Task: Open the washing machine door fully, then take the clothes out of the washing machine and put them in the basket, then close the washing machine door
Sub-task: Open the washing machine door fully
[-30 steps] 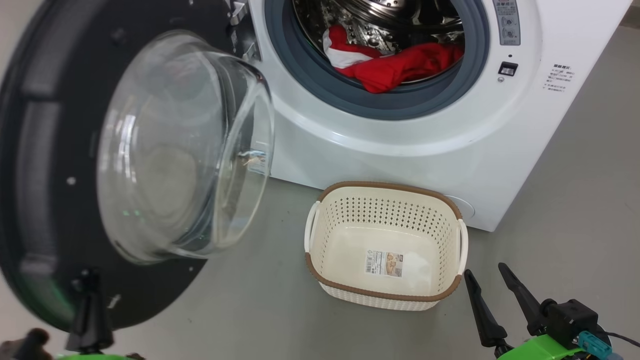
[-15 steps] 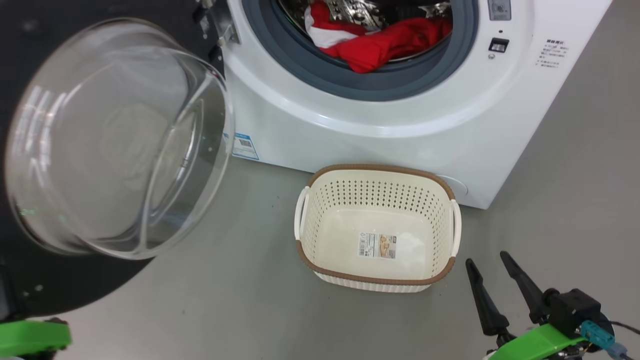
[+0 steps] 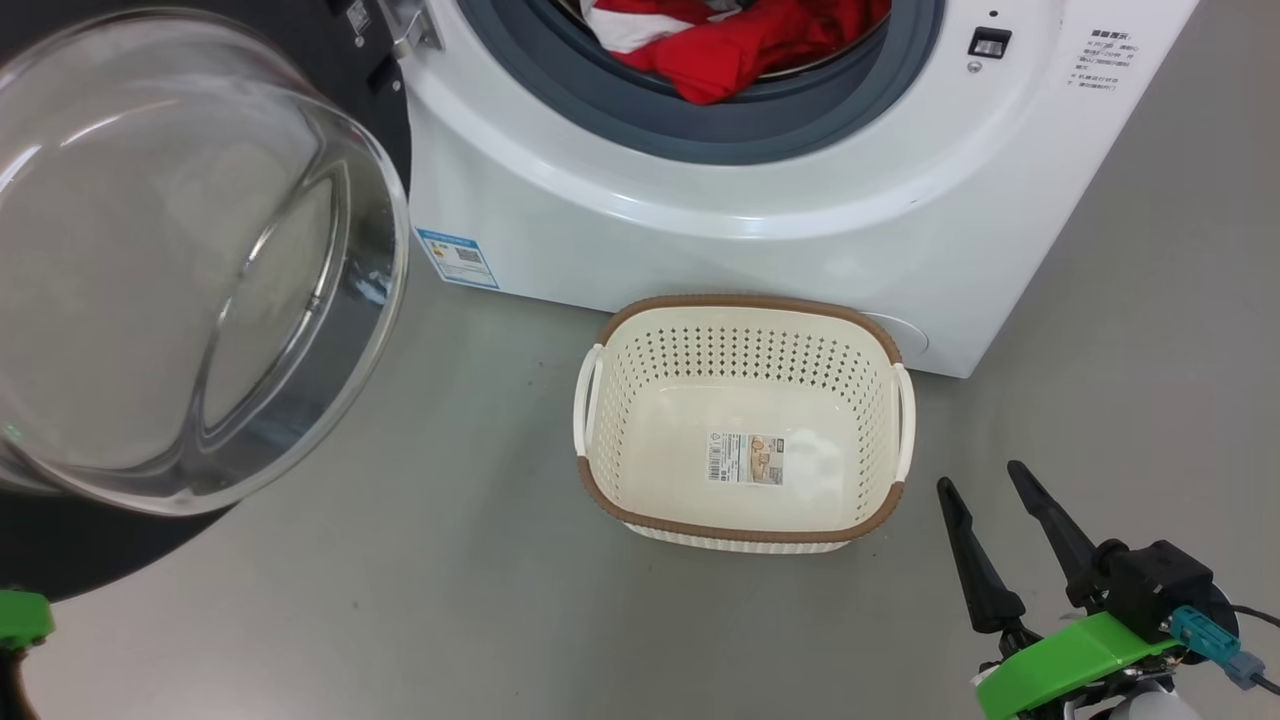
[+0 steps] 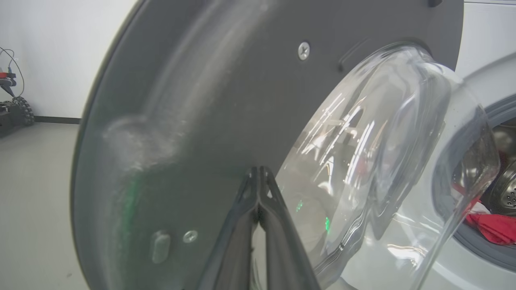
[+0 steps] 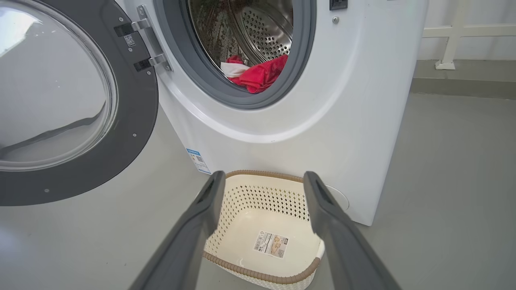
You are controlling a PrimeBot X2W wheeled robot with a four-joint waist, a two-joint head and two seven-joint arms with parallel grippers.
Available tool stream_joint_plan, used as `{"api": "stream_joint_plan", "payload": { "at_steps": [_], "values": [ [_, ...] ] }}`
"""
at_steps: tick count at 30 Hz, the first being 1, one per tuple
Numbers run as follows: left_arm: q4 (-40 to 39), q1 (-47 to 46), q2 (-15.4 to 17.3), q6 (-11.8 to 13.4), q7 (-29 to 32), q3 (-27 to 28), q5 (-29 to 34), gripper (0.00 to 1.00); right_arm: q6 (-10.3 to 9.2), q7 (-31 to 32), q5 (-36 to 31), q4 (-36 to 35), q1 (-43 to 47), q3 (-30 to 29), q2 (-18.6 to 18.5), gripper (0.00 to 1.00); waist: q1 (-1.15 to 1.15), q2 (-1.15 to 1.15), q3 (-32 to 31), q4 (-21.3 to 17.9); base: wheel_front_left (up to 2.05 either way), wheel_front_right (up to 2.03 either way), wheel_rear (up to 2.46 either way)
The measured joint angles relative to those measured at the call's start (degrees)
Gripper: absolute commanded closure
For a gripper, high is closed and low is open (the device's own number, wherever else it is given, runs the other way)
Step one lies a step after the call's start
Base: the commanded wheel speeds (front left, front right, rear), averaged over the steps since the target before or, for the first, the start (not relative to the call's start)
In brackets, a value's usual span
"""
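Note:
The washing machine point(image 3: 650, 230) stands with its door point(image 3: 190, 260) swung out to the left, glass bowl facing me. Red and white clothes point(image 3: 730, 45) lie at the drum's mouth, also seen from the right wrist as clothes point(image 5: 258, 74). The cream basket point(image 3: 740, 303) sits on the floor before the machine, holding just its paper label. My left gripper point(image 4: 258, 169) is shut, tips close against the door's dark inner face point(image 4: 201, 100) beside the bowl; whether they touch I cannot tell. My right gripper point(image 3: 980, 475) is open and empty, to the right of the basket and nearer me.
Grey floor surrounds the machine and basket. A small blue label point(image 3: 458, 258) marks the machine's lower left corner. A white rail base point(image 5: 447, 64) stands behind the machine on the right. A dark wheeled device point(image 4: 14, 110) sits by the far wall.
The door has swung further open toward the left, and the left gripper's dark fingers have left the head view. The head camera has shifted, so everything sits higher. The right gripper stays open.

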Motion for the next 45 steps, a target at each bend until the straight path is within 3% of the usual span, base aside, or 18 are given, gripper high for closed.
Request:
{"api": "stream_joint_plan", "payload": {
  "at_steps": [11, 21, 22, 23, 26, 28, 45],
  "values": [
    [1.18, -0.41, 0.13, 0.01, 0.0, -0.19, -0.11, 1.0, 0.0, 0.0, -0.01, 0.12, -0.04, -0.04, 0.13, 0.0, 0.0, 0.0, -0.72, -0.23, 0.0, 0.0, 0.0],
    [-1.27, 4.54, -0.8, 0.02, 0.0, -4.92, -0.18, 1.0, 0.0, 0.0, 0.0, 0.38, 0.26, -0.24, 0.96, 0.0, 0.0, 0.0, -3.68, -0.25, 0.0, 0.0, 0.0],
    [-1.71, 5.21, -0.86, 0.02, 0.0, -5.48, -0.18, 0.93, 0.0, 0.0, 0.0, 0.4, 0.29, -0.24, 1.05, 0.0, 0.0, 0.0, -4.06, -0.27, 0.0, 0.0, 0.0],
    [-2.19, 5.9, -0.82, 0.02, 0.0, -5.99, -0.14, 0.78, 0.0, 0.0, 0.0, 0.38, 0.3, -0.24, 1.18, 0.0, 0.0, 0.0, -4.42, -0.3, 0.0, 0.0, 0.0],
    [-3.65, 8.0, -1.09, 0.02, 0.0, -6.92, 0.04, 0.46, 0.0, 0.0, 0.02, 0.42, 0.63, -0.18, 1.57, 0.0, 0.0, 0.0, -5.52, -0.46, 0.0, 0.0, 0.0],
    [-4.71, 9.47, -1.72, 0.02, 0.0, -7.94, 0.44, 0.01, 0.0, 0.0, 0.09, 0.4, 1.47, -0.23, 1.81, 0.0, 0.0, 0.0, -6.22, -0.64, 0.0, 0.0, 0.0],
    [-13.19, 18.24, -2.47, 0.02, 0.0, -19.83, -0.83, 0.0, 0.0, 0.0, 0.18, 0.05, 4.12, -1.9, 2.52, 0.0, 0.0, 0.0, -9.65, -6.08, 0.0, 0.0, 0.0]
  ]
}}
